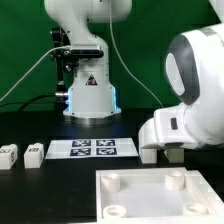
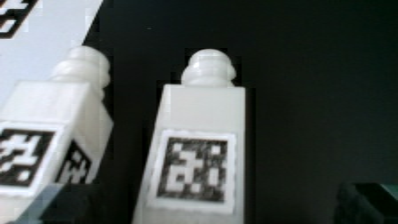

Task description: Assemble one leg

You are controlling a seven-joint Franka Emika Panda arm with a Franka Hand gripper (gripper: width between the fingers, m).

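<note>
Leg [image 2: 201, 140] — base cut off | second leg [image 2: 50, 135] cropped | tool [image 1: 165, 154] half-hidden, open or clenched: cannot tell

I can read no words, brand names or numbers anywhere. The one sign is a black warning triangle [image 1: 90, 80] on the arm's white base [image 1: 90, 100]; its inner symbol is too small for me to tell. Everything else is black-and-white square tags, pattern only: four on the marker board [image 1: 91, 149], two each on the outer leg [image 1: 9, 153] and inner leg [image 1: 33, 152] at the exterior view's left. In the wrist view there is one on the middle leg [image 2: 199, 150] and two on the edge leg [image 2: 45, 140].
</note>
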